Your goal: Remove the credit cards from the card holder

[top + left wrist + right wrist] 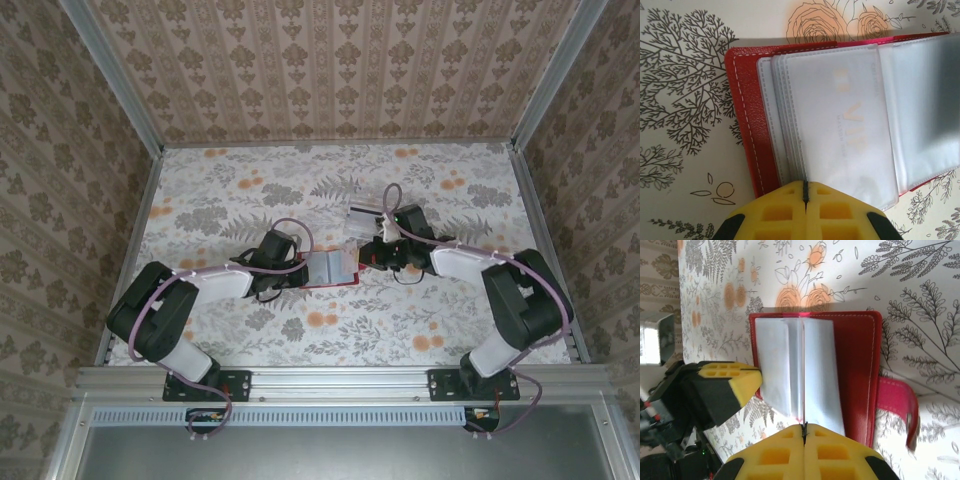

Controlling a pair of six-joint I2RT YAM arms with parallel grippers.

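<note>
While I watched remotely, card holder lay open on the floral surface, left tool pressed together at its clear sleeves, right tool likewise closed, whether either nipped a sleeve unclear, credit card faint behind plastic.

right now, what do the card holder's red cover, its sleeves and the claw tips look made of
Card holder cover: red leather or imitation, going by the white edge stitching and soft sheen; I cannot tell which. Sleeves: frosted, semi-clear soft plastic; faint VIP lettering shows through. Left claw tips: matte yellow plastic or rubber, moulded with square pockets.
</note>
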